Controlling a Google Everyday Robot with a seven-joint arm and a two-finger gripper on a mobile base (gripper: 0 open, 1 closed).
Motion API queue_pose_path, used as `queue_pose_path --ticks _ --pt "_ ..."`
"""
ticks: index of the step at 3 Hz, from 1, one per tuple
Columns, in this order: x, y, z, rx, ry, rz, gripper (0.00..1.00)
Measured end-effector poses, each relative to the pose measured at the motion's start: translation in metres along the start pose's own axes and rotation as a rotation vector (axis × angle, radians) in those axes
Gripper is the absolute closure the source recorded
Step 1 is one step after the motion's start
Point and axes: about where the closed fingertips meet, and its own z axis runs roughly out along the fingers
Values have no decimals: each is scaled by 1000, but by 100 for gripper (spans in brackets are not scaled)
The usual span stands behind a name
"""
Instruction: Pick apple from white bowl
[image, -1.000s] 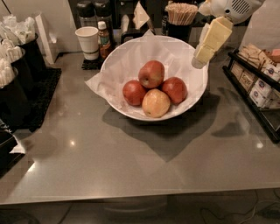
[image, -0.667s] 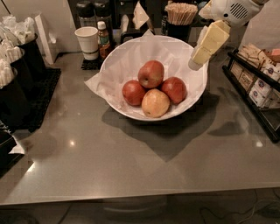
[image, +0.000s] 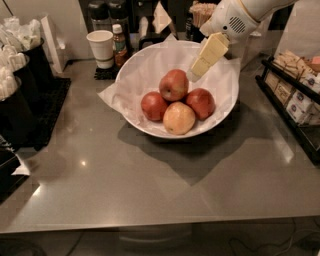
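Note:
The white bowl (image: 220, 112) stands at the middle of the grey counter, lined with crinkled white paper. In it lie three dull-red apples and a pale yellow-pink apple (image: 179, 118) at the front. The largest red apple (image: 174, 85) sits on top at the back, with a small pale mark on its skin. Red apples lie to its left (image: 153, 106) and right (image: 200, 102). My gripper (image: 196, 74) comes in from the upper right on the white arm. It hangs over the bowl's back right part, just right of and slightly above the top apple, holding nothing.
A white paper cup (image: 101, 47) and a small sauce bottle (image: 119, 46) stand behind the bowl on the left. Black holders with white packets (image: 15, 75) line the left side. A black rack of packets (image: 295, 95) is at the right. The counter's front edge (image: 160, 220) is near.
My gripper has moved left and down, from above the bowl's right rim to inside the bowl close to the top red apple. The apples and bowl have not moved.

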Motion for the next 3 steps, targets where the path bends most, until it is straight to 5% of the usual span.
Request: queue_pose_path --ticks 1,2,3 --pt "-5 -1 20 -69 -46 17 0" --pt "-6 -1 22 -72 -49 18 0" --pt "-6 -1 22 -73 -49 18 19"
